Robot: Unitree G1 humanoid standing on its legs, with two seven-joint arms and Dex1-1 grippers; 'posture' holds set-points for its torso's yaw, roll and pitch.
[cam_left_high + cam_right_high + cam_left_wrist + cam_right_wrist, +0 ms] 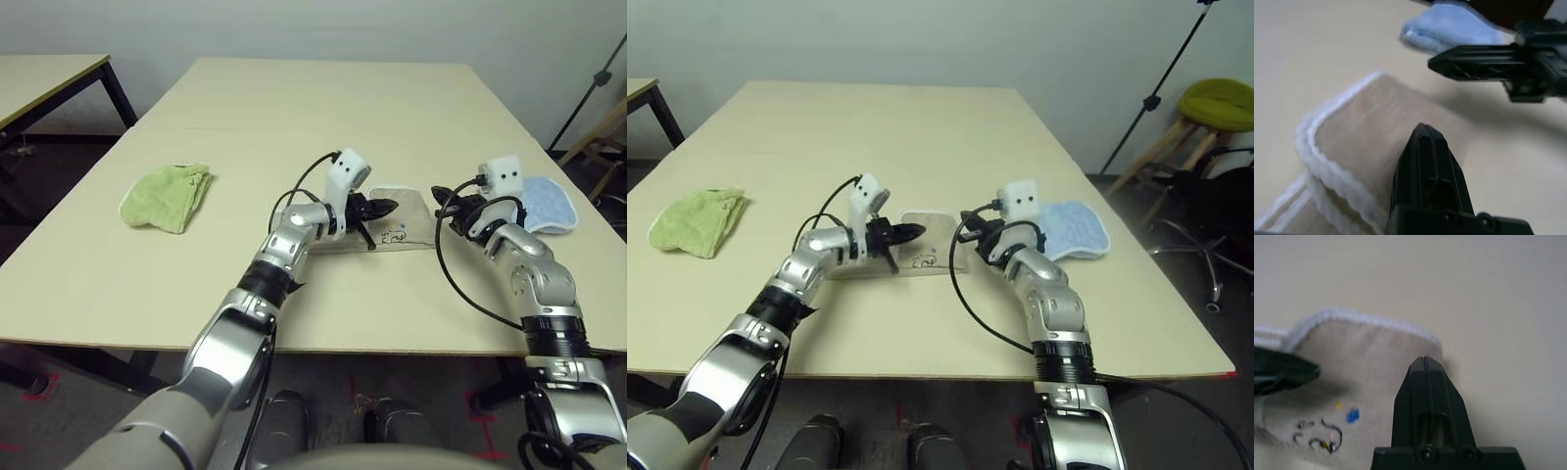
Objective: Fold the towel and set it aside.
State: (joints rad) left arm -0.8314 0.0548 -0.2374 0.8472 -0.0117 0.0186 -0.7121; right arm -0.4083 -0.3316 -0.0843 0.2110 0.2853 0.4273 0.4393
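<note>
Right tool (1424, 363) closed, over towel (1371, 362) edge; logo (1320, 435) visible; table (1474, 293) beyond

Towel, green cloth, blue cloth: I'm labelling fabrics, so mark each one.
towel (404, 227), left eye view, on its flat beige top.
green cloth (167, 194), left eye view, mid-bundle.
blue cloth (1073, 229), right eye view, on its centre.

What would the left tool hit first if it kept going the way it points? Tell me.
Probably the right tool. The left tool, above the towel, points across it toward the right tool's tip, which faces back at it. Depth is unclear, so it might pass alongside.
</note>
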